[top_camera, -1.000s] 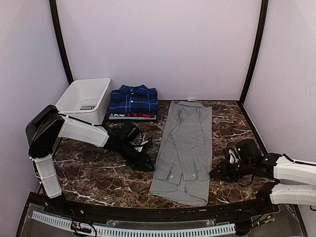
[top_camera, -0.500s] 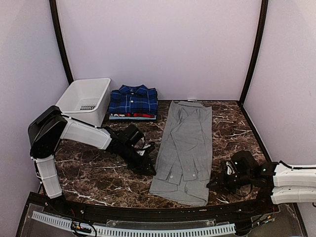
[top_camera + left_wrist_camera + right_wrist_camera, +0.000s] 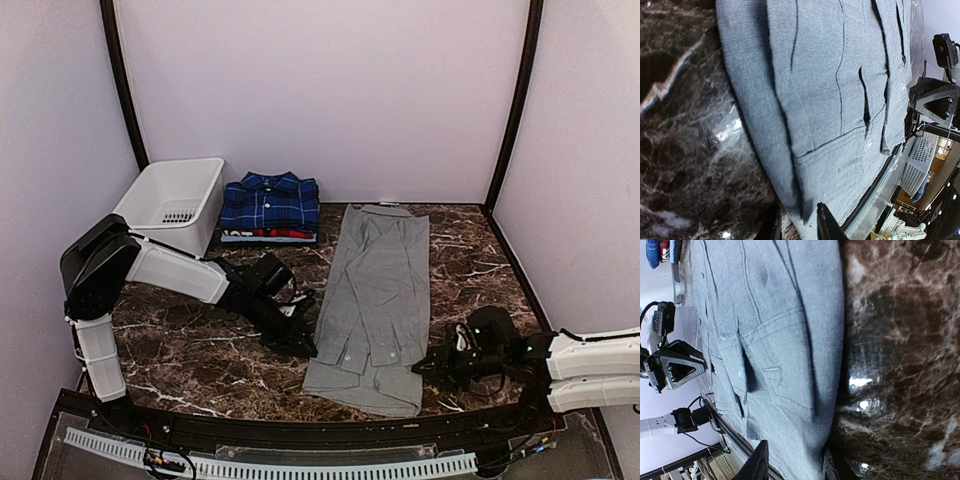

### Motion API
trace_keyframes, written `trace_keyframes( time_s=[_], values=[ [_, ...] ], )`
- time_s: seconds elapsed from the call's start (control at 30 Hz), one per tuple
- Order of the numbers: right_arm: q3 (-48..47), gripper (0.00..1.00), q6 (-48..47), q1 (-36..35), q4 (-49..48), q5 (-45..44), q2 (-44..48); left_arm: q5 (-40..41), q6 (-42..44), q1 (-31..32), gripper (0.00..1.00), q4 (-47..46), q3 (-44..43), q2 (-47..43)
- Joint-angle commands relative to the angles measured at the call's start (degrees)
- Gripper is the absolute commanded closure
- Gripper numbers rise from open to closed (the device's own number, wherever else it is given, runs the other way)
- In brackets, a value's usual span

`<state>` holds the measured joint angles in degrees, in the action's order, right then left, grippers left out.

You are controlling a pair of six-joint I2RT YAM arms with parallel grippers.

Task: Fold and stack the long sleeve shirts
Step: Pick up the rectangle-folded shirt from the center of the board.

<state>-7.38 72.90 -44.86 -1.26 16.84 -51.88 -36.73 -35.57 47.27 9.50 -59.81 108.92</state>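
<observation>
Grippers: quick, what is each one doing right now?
Left gripper: open, fingers on either side of the grey shirt's near edge.
Right gripper: open, also straddling the grey shirt's edge.

Blind spots, all three views.
Wrist views: the grey shirt [image 3: 830,90] runs off the top and bottom edges, and the fingers [image 3: 826,226] are clipped at the bottom edge so their bases are unseen. Overhead: the right arm [image 3: 600,365] leaves the right edge. The left gripper [image 3: 300,342] is dark on the dark table [image 3: 200,350], contact with cloth unclear. The plaid shirt [image 3: 268,203] hides the shirt beneath [image 3: 278,233], only red-white edges showing.
</observation>
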Motion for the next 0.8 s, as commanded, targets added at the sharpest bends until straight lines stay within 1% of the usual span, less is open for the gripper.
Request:
trace_keyframes(
  time_s=[0.0,0.13,0.27,0.43,0.5,0.63,0.73,0.77],
  values=[
    [1.4,0.65,-1.6,4.0,-0.2,-1.6,-0.2,-0.5,-0.6,0.6,0.77,0.9,-0.7,1.6],
    [3.2,0.65,-2.7,8.8,-2.6,1.3,0.9,-1.3,-1.1,0.8,0.79,0.6,-1.3,2.0],
    [2.7,0.67,-4.0,10.1,-4.1,2.5,-0.8,-1.9,-1.3,1.0,0.81,0.6,-2.1,2.7],
    [2.5,0.78,-5.1,10.1,-5.4,4.7,-4.0,-2.9,-1.6,1.1,0.87,0.8,-2.8,2.9],
    [2.6,0.79,-5.3,10.1,-5.0,5.4,-3.9,-3.2,-1.7,1.1,0.89,0.8,-2.9,2.7],
    [2.9,0.78,-5.3,9.7,-2.5,6.0,-1.4,-3.6,-1.9,1.2,0.93,0.7,-2.6,2.1],
    [3.6,0.72,-4.9,9.3,-1.2,5.8,1.0,-3.7,-2.2,1.4,0.94,0.6,-2.4,1.8],
    [3.9,0.71,-4.7,9.3,-1.2,5.6,1.5,-3.8,-2.3,1.5,0.94,0.4,-2.3,1.8]
  ],
)
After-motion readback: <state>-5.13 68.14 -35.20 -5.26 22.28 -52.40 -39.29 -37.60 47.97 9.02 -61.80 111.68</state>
